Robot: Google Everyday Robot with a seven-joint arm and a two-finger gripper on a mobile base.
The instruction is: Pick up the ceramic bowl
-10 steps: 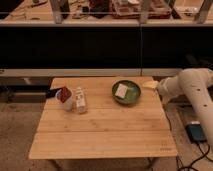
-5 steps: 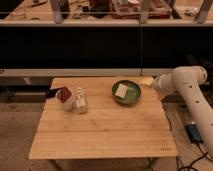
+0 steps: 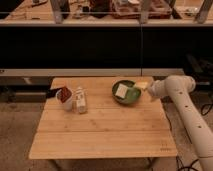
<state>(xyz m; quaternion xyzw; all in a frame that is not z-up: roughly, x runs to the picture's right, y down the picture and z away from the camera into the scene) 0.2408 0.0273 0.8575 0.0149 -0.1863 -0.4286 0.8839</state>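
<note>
The ceramic bowl (image 3: 126,92) is round, shallow and dark green, with a pale whitish square piece inside. It sits at the far right of the wooden table (image 3: 102,130). My gripper (image 3: 140,86), white, reaches in from the right on a white arm (image 3: 184,102) and is at the bowl's right rim.
A white mug with red contents (image 3: 65,97) and a small white carton (image 3: 80,100) stand at the table's far left. A dark shelf unit with cluttered counters runs behind the table. The arm's lower link hangs past the table's right edge.
The arm has shifted a little and come down, keeping the gripper near the bowl's right rim. The bowl, mug and carton have not moved.
</note>
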